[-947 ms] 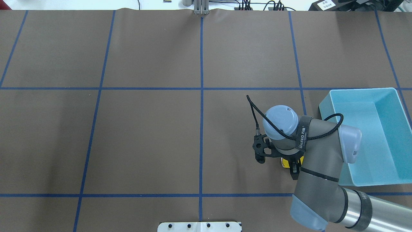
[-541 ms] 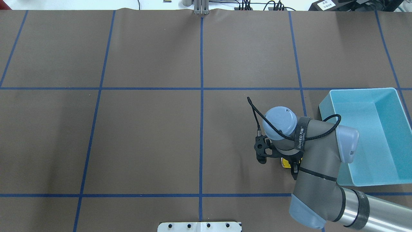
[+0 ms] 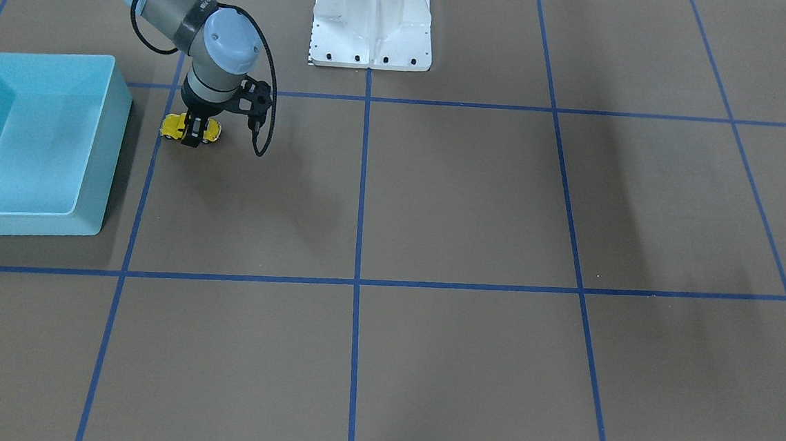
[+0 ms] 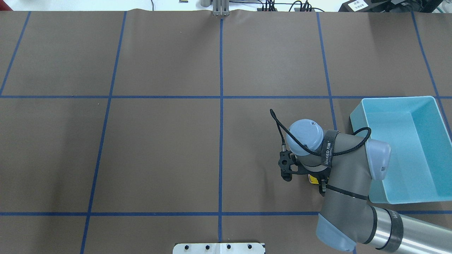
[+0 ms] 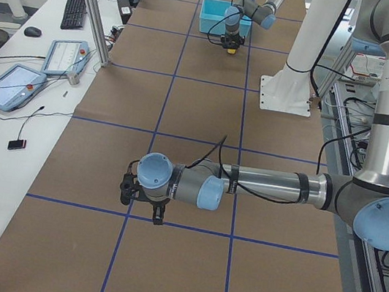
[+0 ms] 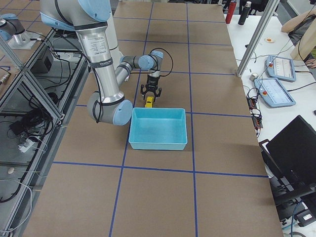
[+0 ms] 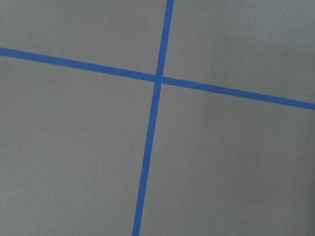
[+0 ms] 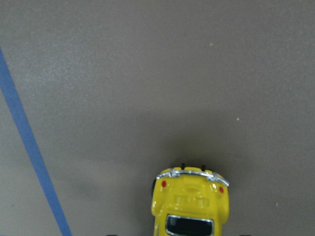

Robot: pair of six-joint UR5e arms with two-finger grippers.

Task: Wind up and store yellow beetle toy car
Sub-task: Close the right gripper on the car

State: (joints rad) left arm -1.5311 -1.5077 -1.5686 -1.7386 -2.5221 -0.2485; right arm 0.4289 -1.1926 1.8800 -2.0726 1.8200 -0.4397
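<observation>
Low over the brown paper-covered table (image 3: 470, 198), on my right-hand side, my right claw (image 3: 192, 136) points straight down and is closing around the middle of the yellow beetle toy car (image 3: 174, 126), a tiny, glossy, rounded thing with dark windows and silver bumpers. From the front-facing camera one black finger (image 3: 192, 139) stands in front of the car's near flank, with yellow showing on either side of it. The car's wheels are down on the paper.

From my right wrist camera I see the car's (image 8: 191, 206) rear end at the bottom edge: a silver bumper, two red tail lights and a dark back window. Its shadow spreads on the table beyond it, and a strip of blue tape (image 8: 29, 142) runs well off to one side.

From overhead my own wrist hides most of the car (image 4: 312, 179); only a sliver of yellow shows beneath it. A black braided cable (image 3: 266, 122) loops from my wrist down to the camera bracket.

The light blue rectangular plastic bin (image 3: 115, 159) sits near the car without touching it, with bare table between them.

My left claw (image 5: 128, 189) hovers far from all this, above a crossing of blue tape lines (image 7: 157, 78). Its wrist camera shows none of its fingers, so I cannot tell whether that claw is apart or together.
</observation>
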